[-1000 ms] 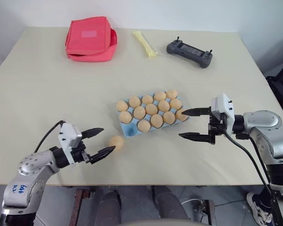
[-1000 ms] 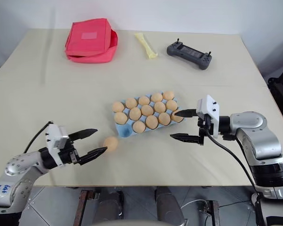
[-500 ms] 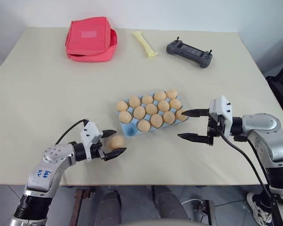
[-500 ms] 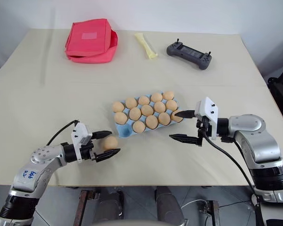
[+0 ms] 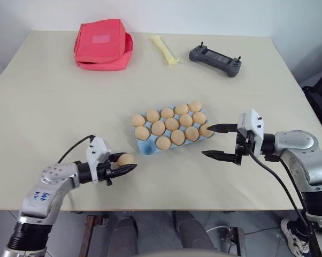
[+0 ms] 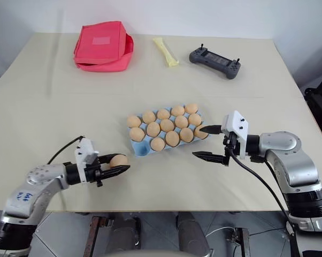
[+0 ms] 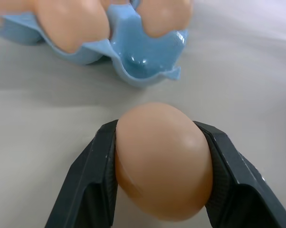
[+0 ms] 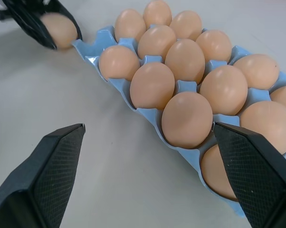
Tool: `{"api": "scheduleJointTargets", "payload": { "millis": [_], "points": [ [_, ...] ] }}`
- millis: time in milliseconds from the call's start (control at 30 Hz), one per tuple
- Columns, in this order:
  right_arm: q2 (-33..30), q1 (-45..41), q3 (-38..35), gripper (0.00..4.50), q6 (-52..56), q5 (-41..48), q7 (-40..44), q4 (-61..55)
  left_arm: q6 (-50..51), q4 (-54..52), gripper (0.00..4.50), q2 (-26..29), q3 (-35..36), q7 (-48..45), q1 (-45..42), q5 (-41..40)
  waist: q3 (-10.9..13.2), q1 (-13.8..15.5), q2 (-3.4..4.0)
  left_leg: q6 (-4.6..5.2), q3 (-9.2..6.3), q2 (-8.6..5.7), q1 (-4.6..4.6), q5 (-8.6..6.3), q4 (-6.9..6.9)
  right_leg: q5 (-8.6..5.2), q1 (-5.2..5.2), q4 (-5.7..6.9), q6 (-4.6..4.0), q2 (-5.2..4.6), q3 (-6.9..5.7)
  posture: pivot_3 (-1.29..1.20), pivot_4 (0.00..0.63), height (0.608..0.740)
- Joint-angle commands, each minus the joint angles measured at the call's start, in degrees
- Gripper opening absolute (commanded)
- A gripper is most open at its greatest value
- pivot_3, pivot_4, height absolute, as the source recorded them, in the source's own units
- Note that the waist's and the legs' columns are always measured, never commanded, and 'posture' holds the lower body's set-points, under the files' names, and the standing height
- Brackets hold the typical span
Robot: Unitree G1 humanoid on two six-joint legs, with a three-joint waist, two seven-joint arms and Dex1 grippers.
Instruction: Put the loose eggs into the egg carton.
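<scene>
One loose egg (image 5: 125,159), tan-orange, is pinched between the two black fingers of my left gripper (image 5: 128,161), which is shut on it just left of the egg carton's front corner. The left wrist view has the egg (image 7: 162,161) between both pads, with one empty blue cup (image 7: 138,57) just beyond it. The light blue egg carton (image 5: 148,148) lies mid-table, and every cup but that front-left corner one holds an egg. My right gripper (image 5: 206,141) stands open at the carton's right end, its upper fingertip close to the corner egg (image 5: 206,130).
A red fabric pouch (image 5: 102,44) sits at the back left. A pale yellow item (image 5: 165,49) and a black handheld controller (image 5: 215,60) lie at the back centre and right. Bare tabletop surrounds the carton, and the table's front edge runs just below both grippers.
My left gripper moved forward around the loose egg and shut on it. The right gripper stayed open in the same place.
</scene>
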Motion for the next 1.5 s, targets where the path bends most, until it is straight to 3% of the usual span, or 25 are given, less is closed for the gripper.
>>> {"api": "scheduleJointTargets", "payload": {
  "millis": [33, 367, 600, 867, 1067, 1200, 1500],
  "points": [
    [-0.6, 0.8, -2.3, 4.50, 0.1, 1.1, -0.5, -2.8, 3.6, -4.1, 1.90, 0.6, 3.2, -0.5, -4.2, -6.1, 0.0, 0.2, 0.00, 0.00, 0.00, 0.00, -0.01, 0.00, 0.02, 0.00, 0.01, 0.00, 0.00, 0.00, -0.01, 0.00, 0.150, 0.740],
    [-0.2, 2.0, -2.9, 4.50, 0.3, 1.3, -2.5, -4.4, 0.1, 6.1, 1.90, -5.4, -6.3, -0.1, -17.5, 0.0, 0.0, 0.2, 0.00, 0.00, -0.03, -0.02, -0.01, 0.00, 0.14, 0.11, 0.06, 0.01, 0.20, 0.03, -0.01, 0.00, 0.150, 0.740],
    [-0.8, 4.0, -4.3, 4.50, 0.7, 1.5, -3.6, -6.4, -3.8, 14.1, 1.90, -9.2, -10.0, -1.4, -21.8, 3.7, 0.0, 0.2, 0.00, 0.00, -0.05, -0.02, -0.02, 0.00, 0.13, 0.11, 0.06, 0.01, 0.21, 0.04, -0.01, 0.00, 0.150, 0.740],
    [-0.7, 4.8, -4.7, 4.50, 1.2, 1.6, -4.4, -7.4, -2.6, 13.6, 4.47, -11.2, -8.9, -0.1, -22.9, 3.6, 0.0, 0.3, 0.00, 0.01, -0.06, -0.02, -0.01, 0.01, 0.24, 0.14, 0.07, 0.10, 0.26, 0.04, 0.00, 0.00, 0.150, 0.740],
    [-0.5, 3.5, -4.2, 4.50, 0.9, 1.3, -4.4, -6.3, -4.7, 10.6, 4.49, -10.3, -6.5, 0.7, -22.7, 3.6, 0.0, 0.3, 0.00, 0.01, -0.06, -0.02, -0.02, 0.01, 0.32, 0.16, 0.11, 0.10, 0.29, 0.04, 0.00, 0.00, 0.150, 0.740],
    [-0.6, 3.1, -4.3, 4.50, 0.7, 1.2, -4.1, -5.4, -3.9, 7.6, 4.49, -8.8, -1.0, -0.9, -21.7, -1.4, 0.0, 0.2, 0.00, 0.01, -0.07, -0.02, -0.03, 0.01, 0.30, 0.15, 0.09, 0.09, 0.28, 0.04, 0.00, 0.00, 0.150, 0.740],
    [-0.9, 3.2, -5.7, 4.50, -1.1, 0.7, -3.6, -0.7, -5.7, 9.1, 4.49, -0.6, 7.2, -8.2, -12.8, -3.8, 0.0, 0.0, 0.00, 0.01, -0.06, -0.02, -0.02, 0.01, 0.23, 0.13, 0.09, 0.06, 0.25, 0.03, 0.00, 0.00, 0.150, 0.740]
  ]
}}
